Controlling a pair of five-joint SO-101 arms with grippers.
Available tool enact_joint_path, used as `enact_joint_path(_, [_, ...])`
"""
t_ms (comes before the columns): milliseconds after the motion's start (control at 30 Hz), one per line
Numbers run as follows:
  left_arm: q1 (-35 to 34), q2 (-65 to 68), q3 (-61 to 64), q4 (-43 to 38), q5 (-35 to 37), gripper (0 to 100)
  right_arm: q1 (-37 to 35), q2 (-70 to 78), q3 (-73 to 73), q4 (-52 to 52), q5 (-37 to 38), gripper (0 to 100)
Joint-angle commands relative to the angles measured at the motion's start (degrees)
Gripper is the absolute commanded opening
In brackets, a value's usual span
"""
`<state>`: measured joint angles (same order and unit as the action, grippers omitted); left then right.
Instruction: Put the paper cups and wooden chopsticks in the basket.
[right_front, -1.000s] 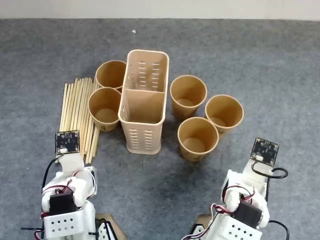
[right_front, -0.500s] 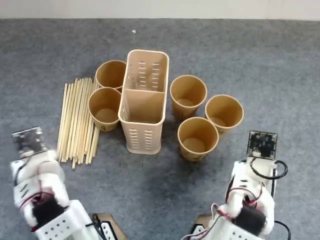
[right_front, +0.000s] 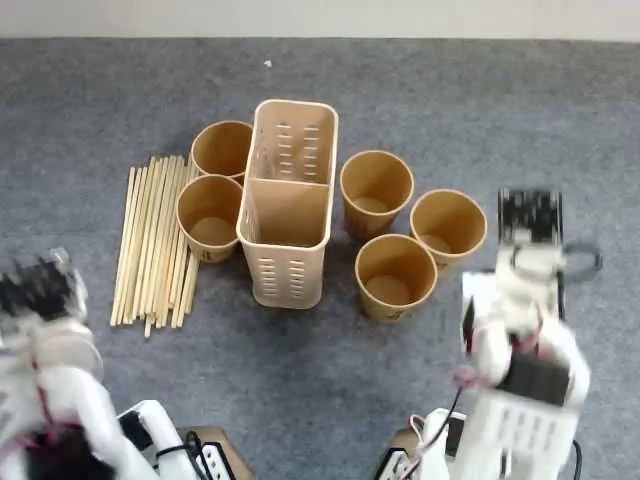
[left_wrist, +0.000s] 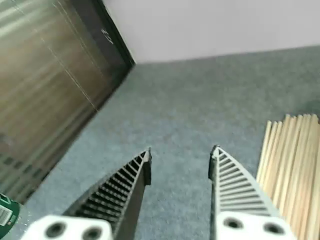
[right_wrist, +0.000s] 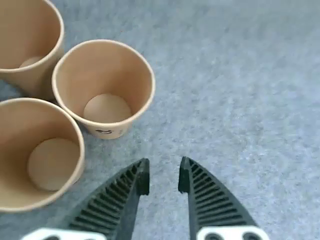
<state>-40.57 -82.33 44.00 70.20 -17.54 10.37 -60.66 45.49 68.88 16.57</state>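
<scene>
At the far left, the left arm (right_front: 50, 350) is raised high over the near edge of the grey carpet (right_front: 450, 90), to the side of the wooden chopsticks (right_front: 152, 240). In its wrist view the left gripper (left_wrist: 181, 151) is hanging over bare carpet with its jaws spread wide and gripping nothing. The chopsticks (left_wrist: 290, 160) are lying just beside one finger, not touching it. A dark wooden panel (left_wrist: 45, 90) and a white wall (left_wrist: 225, 25) are standing beyond the carpet.

The chopsticks are lying flat in a loose bundle, side by side, pointing away from the arms. Just right of them two paper cups are standing upright: the far left cup (right_front: 222, 148) and the near left cup (right_front: 210, 215), which is touching the bundle and is pressed against the basket (right_front: 288, 275). The basket is standing upright in the middle, with a divider splitting it into a far and a near compartment.

Right of the basket three more cups are standing upright in a tight cluster: the inner cup (right_front: 376, 190), the front cup (right_front: 395, 275) and the outer cup (right_front: 448, 228). All five cups are resting on the carpet, outside the basket.

At the right, the right arm (right_front: 520, 330) is standing just beside the outer cup. The right gripper (right_wrist: 164, 161) is hovering over carpet with its jaws slightly parted and gripping nothing, near the outer cup (right_wrist: 102, 87) and the front cup (right_wrist: 37, 150).
</scene>
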Motion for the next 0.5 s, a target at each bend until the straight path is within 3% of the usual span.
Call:
enact_joint_path(0, [3.6,20.2,-12.2,4.6,-0.6,21,-3.8,15.0,-10.3,-0.4,-1.1,11.5])
enact_joint_path(233, [19.7,55.0,-46.3,31.7,-2.4,22,-8.9,30.5,-20.1,-0.5,-0.9,11.6])
enact_joint_path(467, [21.1,66.9,-58.5,31.9,-2.5,22,-8.7,39.8,-29.1,-0.8,-0.7,11.6])
